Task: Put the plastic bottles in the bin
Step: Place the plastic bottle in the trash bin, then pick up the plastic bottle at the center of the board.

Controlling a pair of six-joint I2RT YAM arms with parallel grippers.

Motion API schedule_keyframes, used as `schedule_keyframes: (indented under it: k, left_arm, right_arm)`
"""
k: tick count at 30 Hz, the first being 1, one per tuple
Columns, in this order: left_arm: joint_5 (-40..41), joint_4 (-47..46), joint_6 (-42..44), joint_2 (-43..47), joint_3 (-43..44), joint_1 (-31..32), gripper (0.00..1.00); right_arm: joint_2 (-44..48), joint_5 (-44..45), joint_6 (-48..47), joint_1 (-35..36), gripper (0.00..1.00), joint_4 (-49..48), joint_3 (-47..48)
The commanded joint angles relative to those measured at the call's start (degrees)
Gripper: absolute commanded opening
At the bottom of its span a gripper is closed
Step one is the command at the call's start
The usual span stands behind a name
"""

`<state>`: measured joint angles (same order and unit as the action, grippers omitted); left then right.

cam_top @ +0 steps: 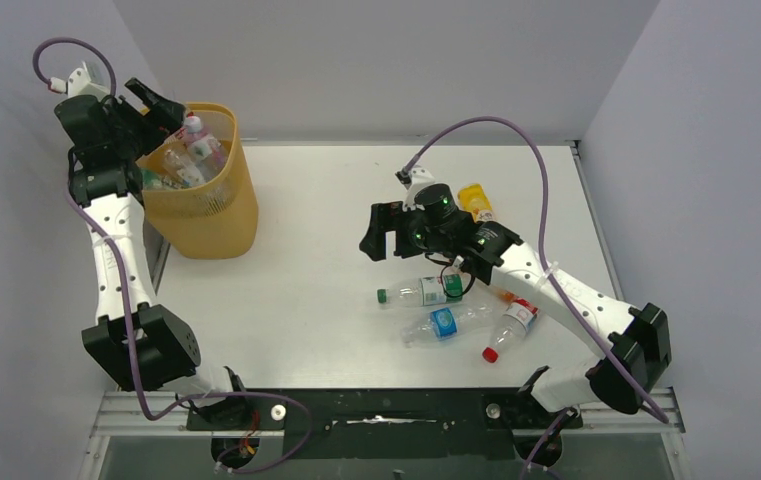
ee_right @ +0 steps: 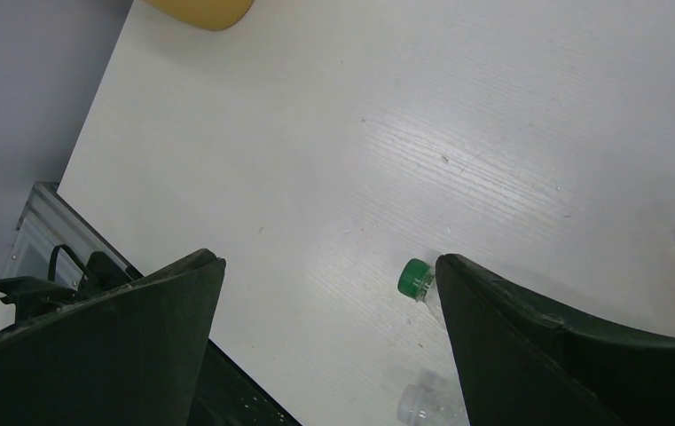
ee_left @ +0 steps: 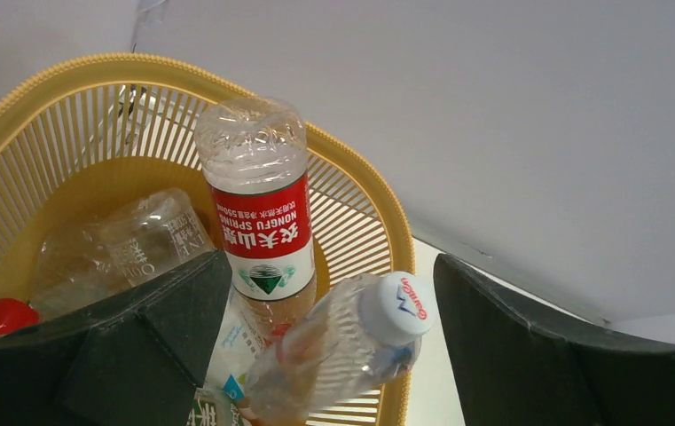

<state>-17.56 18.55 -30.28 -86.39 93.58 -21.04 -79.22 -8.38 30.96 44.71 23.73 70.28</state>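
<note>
The left gripper (cam_top: 161,105) is held wide, empty, above the bin (cam_top: 206,225) at ten o'clock — plastic bottles (ee_left: 262,222) are piled inside. The right gripper (cam_top: 376,238) is spread wide too; loose bottles (cam_top: 443,322) are scattered near four o'clock.

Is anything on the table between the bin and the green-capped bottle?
No. The top external view shows only bare white table between the bin and the green-capped bottle. The right wrist view shows that stretch bare too.

White table (cam_top: 316,300) carries the bin (cam_top: 206,215) and several loose bottles (cam_top: 411,291).
</note>
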Motion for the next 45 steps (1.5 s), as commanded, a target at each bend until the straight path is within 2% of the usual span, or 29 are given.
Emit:
schedule_keyframes:
  k: [1,10,16,22,25,29,34,39,45]
  left_arm:
    - [2.2,0.3,1.8,0.1,2.9,1.0,0.86]
    - [0.6,0.1,0.7,2.5,3.2,1.8,0.86]
    - [-3.4,2.1,0.8,2.7,6.1,6.4,0.86]
    - [-4.7,5.3,2.0,1.9,10.4,15.9,0.86]
    - [-4.0,6.5,2.8,1.8,10.9,21.7,0.86]
    - [-1.1,7.3,4.1,1.0,10.2,30.6,0.86]
    - [1.5,6.9,4.8,-0.5,6.5,38.0,0.86]
    - [2.2,5.2,4.8,-1.0,2.1,42.4,0.86]
    - [2.0,4.4,4.8,-1.4,-0.8,43.9,0.86]
  right_arm:
    - [0.6,0.1,0.2,0.1,0.95,-1.6,2.0]
    - [1.4,0.3,0.4,0.1,0.95,-2.2,0.5]
    - [1.7,2.4,0.4,-1.1,0.96,-1.5,-0.2]
    - [3.8,2.6,0.2,-10.5,0.96,1.8,0.4]
    - [3.9,7.2,-1.0,-16.5,0.97,6.0,2.2]
    - [2.7,11.4,-2.6,-24.5,0.97,9.5,2.1]
    - [-1.2,14.2,-5.1,-32.6,0.97,11.3,-0.3]
    - [-6.3,16.1,-7.5,-35.3,0.96,11.4,-2.1]
    - [-11.1,15.6,-8.6,-36.1,0.95,8.3,-4.8]
